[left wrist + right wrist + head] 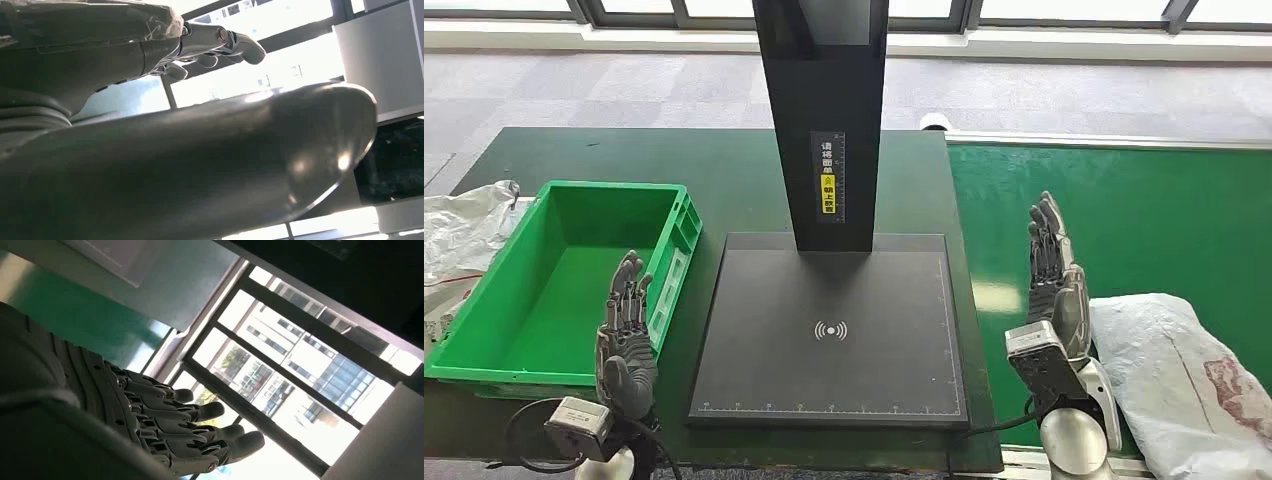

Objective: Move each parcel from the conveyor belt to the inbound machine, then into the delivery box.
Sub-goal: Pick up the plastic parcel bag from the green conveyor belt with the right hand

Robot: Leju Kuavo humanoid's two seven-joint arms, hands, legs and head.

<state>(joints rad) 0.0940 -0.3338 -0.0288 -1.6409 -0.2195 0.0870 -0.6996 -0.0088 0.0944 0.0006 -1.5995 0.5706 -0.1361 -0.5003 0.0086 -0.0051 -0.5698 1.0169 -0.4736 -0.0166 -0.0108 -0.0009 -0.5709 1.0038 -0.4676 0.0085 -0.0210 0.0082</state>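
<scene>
Parcel (1184, 380) on conveyor belt (1124, 220) looks a soft, light, slippery poly bag; pinch a bunched fold mid-body. Right hand (1054, 285) and left hand (627, 330) both spread, holding nothing.

The right robot hand (165, 430) comes in from the picture's left edge, its grey ribbed cover (55, 370) leading to dark fingers (200, 412) that lie straight and close side by side, holding nothing. Past them stands a dark-framed window (280, 375) with bright buildings (305, 360) and some green foliage (232, 362) outside. A green surface (75, 310) lies near the hand beside a pale grey panel (165, 275).
</scene>
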